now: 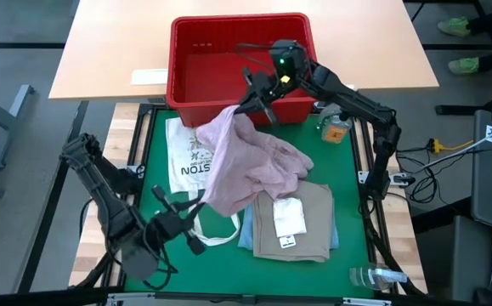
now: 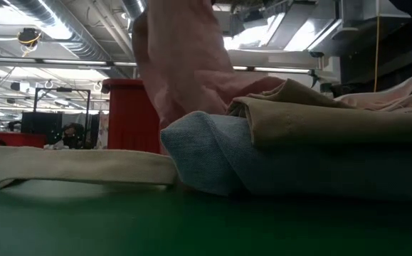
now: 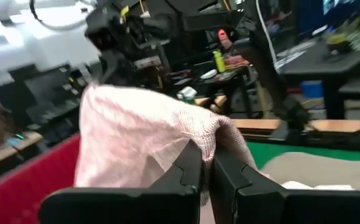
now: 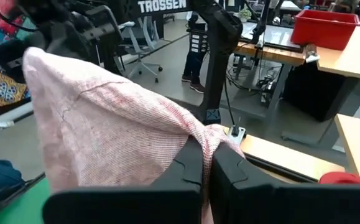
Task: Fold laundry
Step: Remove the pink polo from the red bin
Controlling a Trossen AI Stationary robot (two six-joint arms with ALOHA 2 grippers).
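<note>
High view: both grippers clamp pink shirt (image 1: 246, 161); red basket (image 1: 229, 59) behind.

The pink heathered shirt (image 1: 246, 166) hangs stretched and rumpled, one end lifted near the red basket (image 1: 196, 81), its lower part draped toward the folded tan cloth (image 1: 295, 223). That tan piece lies flat atop what seems to be light blue denim (image 2: 213, 153), farther from the basket.
</note>
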